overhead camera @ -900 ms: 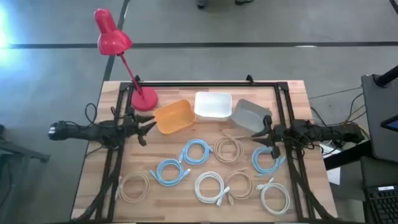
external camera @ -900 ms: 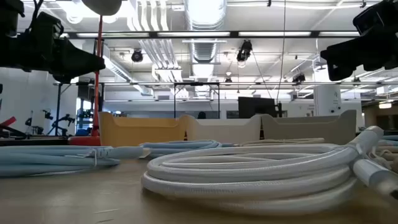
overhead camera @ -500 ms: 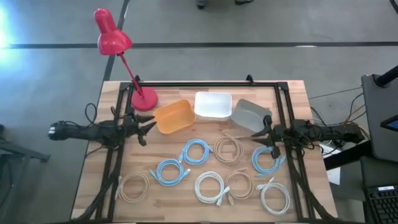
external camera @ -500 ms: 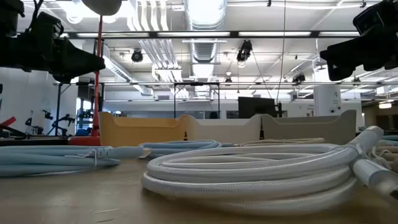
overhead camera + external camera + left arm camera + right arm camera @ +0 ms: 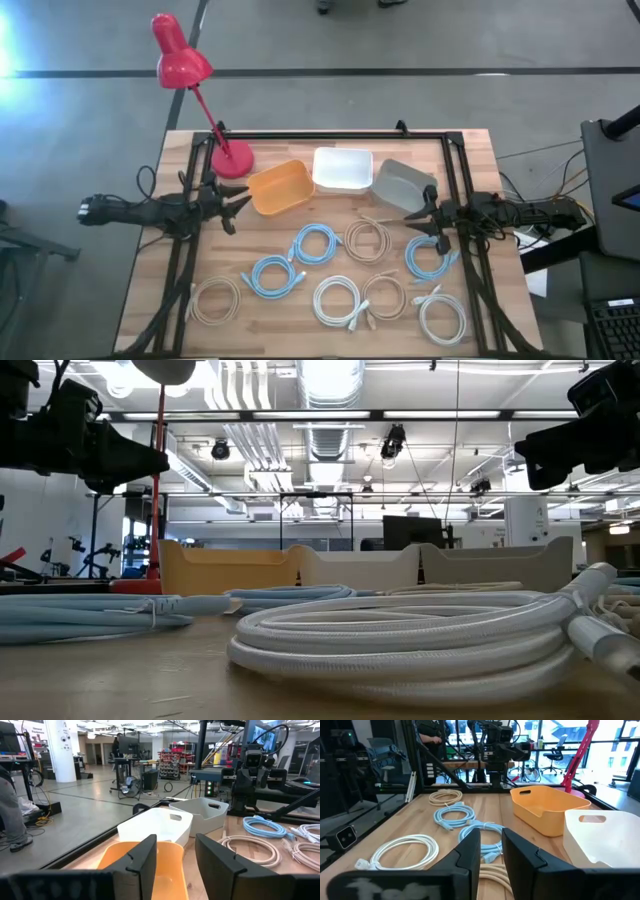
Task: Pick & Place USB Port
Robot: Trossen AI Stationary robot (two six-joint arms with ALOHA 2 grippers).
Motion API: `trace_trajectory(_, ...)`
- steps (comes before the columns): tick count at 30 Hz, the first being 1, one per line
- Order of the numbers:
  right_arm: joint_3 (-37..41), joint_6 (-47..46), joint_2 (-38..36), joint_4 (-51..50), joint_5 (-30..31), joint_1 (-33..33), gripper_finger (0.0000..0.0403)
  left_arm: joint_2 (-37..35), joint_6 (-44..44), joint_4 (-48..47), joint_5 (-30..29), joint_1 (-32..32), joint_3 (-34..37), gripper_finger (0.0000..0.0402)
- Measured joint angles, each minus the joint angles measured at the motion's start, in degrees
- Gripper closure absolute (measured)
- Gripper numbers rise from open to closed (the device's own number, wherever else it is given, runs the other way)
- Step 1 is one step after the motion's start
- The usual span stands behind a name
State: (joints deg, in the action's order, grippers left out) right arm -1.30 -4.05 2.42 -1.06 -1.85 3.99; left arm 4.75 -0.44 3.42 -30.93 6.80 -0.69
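No change is registered between the earlier frames and this one: both arms are held exactly where they were, and every coil is lying as before, so the task is judged not to have been started. The left gripper (image 5: 232, 207) is parked above the table's left edge, just beside the orange plastic bin (image 5: 279, 187), with its fingers spread and nothing held between them; the right gripper (image 5: 417, 222) is parked at the right edge, near the grey plastic bin (image 5: 400, 183), its fingers parted by a narrow gap and likewise empty. A white plastic bin (image 5: 342, 168) is placed between the other 2 bins. The USB cables, taken to be the task's things, are spread over the wooden table (image 5: 170, 262) in front of the bins as coiled bundles: 3 light-blue coiled cables (image 5: 313, 243), white coiled cables (image 5: 338, 301) and beige coiled cables (image 5: 366, 238). A red desk lamp (image 5: 190, 75) is stood at the far left corner. Since no cable has been lifted or binned, the first pick is considered still to be made
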Motion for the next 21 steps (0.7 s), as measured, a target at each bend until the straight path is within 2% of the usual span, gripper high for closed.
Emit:
trace_trajectory(6, 0.02, 0.00, 0.00, -0.01, 0.00, -0.02, 0.0335, 0.00, 0.01, -0.01, 0.01, 0.01, -0.01, 0.0261)
trace_trajectory(21, 0.02, 0.00, 0.00, 0.00, 0.00, -0.01, 0.0317, -0.02, 0.00, -0.01, 0.01, -0.02, -0.01, 0.0261)
